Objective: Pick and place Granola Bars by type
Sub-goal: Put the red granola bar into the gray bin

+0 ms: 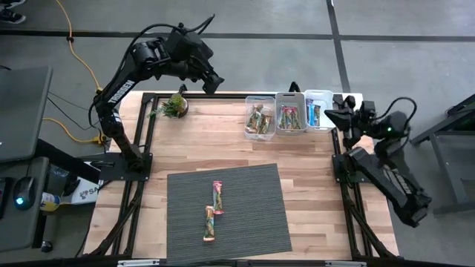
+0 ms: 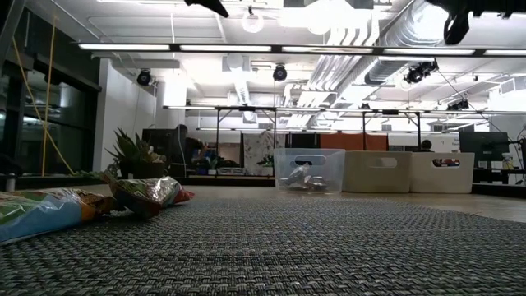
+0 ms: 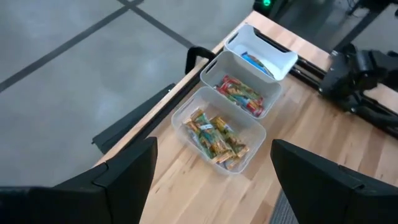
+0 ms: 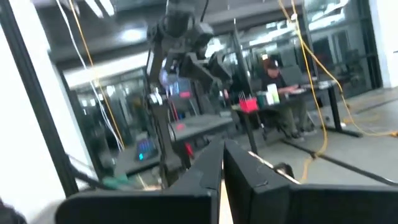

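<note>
While the right gripper [image 1: 344, 104] sits with its fingers pressed together and empty at the table's far right edge, just right of the bins, the left gripper [image 1: 214, 81] hangs spread apart and empty beyond the far edge. Its wrist view looks into three bins [image 3: 217, 134]: tan bars, red bars, blue bars. The high and low views show two granola bars [image 1: 217, 198] end to end on the grey mat [image 1: 252, 215], with a potted plant [image 1: 177, 105] at far left.

Open-plan lab: exposed ceiling ducts [image 2: 386, 49], desks [image 4: 292, 99].
</note>
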Robot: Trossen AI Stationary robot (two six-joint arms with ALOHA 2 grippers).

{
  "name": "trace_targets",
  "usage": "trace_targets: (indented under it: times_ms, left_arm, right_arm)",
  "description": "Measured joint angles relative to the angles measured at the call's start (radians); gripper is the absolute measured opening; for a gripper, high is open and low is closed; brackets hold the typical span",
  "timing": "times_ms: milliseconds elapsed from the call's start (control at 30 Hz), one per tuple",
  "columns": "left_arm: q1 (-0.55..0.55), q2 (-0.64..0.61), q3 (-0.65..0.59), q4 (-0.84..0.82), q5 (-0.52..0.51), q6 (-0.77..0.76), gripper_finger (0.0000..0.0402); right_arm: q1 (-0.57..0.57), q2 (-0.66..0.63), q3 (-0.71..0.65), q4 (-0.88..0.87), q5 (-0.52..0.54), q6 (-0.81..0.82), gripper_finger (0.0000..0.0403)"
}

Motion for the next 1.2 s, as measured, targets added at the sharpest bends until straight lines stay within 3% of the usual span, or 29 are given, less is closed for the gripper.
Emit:
trace_targets:
  times_ms: [267,433,600,867,1200]
  left_arm:
    - [-0.032,0.015,-0.002,-0.003,-0.028,-0.048,0.0311]
    - [-0.062,0.027,0.000,0.003,-0.060,-0.081,0.0311]
    - [-0.074,0.044,0.000,0.010,-0.078,-0.116,0.0311]
    - [-0.085,0.065,0.000,0.043,-0.084,-0.151,0.0311]
    - [-0.096,0.067,-0.001,0.093,-0.116,-0.161,0.0311]
  right_arm:
    - [0.000,-0.120,-0.260,0.360,0.011,0.270,0.0000]
    - [-0.001,-0.203,-0.325,0.421,-0.030,0.358,0.0000]
    - [-0.010,-0.200,-0.342,0.534,-0.092,0.427,0.0000]
    - [-0.062,-0.198,-0.344,0.368,-0.077,0.304,0.0000]
    - [-0.082,-0.200,-0.344,0.162,0.172,0.156,0.0000]
